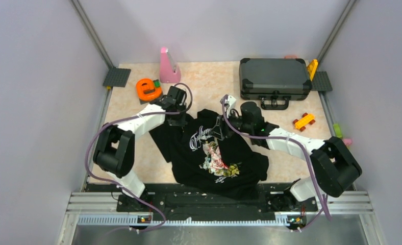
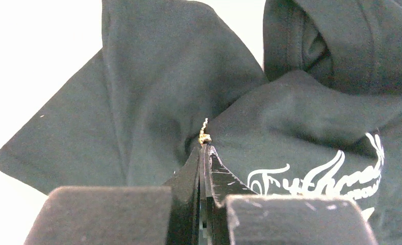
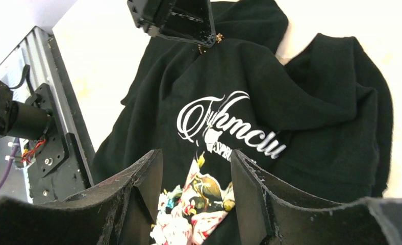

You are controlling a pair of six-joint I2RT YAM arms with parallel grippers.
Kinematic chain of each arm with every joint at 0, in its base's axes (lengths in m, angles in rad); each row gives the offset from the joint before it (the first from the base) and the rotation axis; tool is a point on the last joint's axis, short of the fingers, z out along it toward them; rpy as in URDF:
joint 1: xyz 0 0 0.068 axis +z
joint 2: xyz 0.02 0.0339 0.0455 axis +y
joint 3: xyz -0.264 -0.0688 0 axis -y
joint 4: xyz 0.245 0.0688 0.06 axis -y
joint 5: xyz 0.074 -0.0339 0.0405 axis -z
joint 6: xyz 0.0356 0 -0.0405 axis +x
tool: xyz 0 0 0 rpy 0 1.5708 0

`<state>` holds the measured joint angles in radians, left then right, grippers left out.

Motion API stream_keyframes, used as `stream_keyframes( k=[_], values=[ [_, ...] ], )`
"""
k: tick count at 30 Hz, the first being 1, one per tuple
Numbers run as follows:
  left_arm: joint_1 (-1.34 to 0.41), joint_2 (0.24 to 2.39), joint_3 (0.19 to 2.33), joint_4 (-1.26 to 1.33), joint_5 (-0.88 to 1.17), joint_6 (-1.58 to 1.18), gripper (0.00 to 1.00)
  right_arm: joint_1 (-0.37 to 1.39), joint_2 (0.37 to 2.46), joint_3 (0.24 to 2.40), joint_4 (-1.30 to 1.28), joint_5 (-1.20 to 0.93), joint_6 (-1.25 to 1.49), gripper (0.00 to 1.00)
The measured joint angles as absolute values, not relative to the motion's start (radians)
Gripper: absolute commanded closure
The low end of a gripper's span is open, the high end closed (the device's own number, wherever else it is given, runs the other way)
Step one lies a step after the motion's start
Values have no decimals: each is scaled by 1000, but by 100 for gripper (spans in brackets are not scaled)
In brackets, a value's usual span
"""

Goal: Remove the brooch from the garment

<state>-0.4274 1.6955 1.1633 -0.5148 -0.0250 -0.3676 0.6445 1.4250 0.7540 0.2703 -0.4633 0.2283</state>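
Left claw [image 2: 205,148] is closed tight, its tips meeting the brooch [image 2: 204,133] on a raised fold at the shirt's [image 2: 137,102] shoulder edge. Bare worktop [image 2: 35,61] lies beyond. Right claw [image 3: 196,178] hangs half open, empty, over the print [image 3: 199,199].

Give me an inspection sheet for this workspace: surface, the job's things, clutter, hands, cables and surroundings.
Surface: beige tabletop, evenly lit.
Job's things: black T-shirt crumpled at centre; gold brooch sitting on a fold of it.
Clutter: orange ring, pink cone, dark grey case, orange-yellow block, the block right of the shirt, the rest beyond it.
Hands: left hand shut, tips right at the brooch; right hand open over the floral print.
Cables: purple cable looped along each arm.
Surroundings: grey walls; metal rail at the near edge.
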Motion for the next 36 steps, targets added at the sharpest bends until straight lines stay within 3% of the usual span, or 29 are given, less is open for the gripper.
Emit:
stream_keyframes(
  k=[8, 15, 23, 30, 34, 36],
  values=[
    [-472, 1506, 1252, -637, -95, -253, 100, 648, 1544, 880, 261, -529, 228, 45],
    [-505, 1271, 1177, -524, -125, -172, 100, 667, 1580, 953, 350, -495, 194, 43],
    [-505, 983, 846, -187, 99, -146, 100, 667, 1536, 878, 552, -583, 208, 44],
    [-469, 982, 862, -71, 355, -254, 100, 667, 1435, 765, 696, -649, 257, 32],
    [-453, 1003, 885, -68, 392, -297, 100, 655, 1383, 710, 773, -648, 304, 35],
    [-453, 1041, 933, -135, 360, -303, 81, 642, 1379, 710, 763, -640, 313, 36]
  ],
)
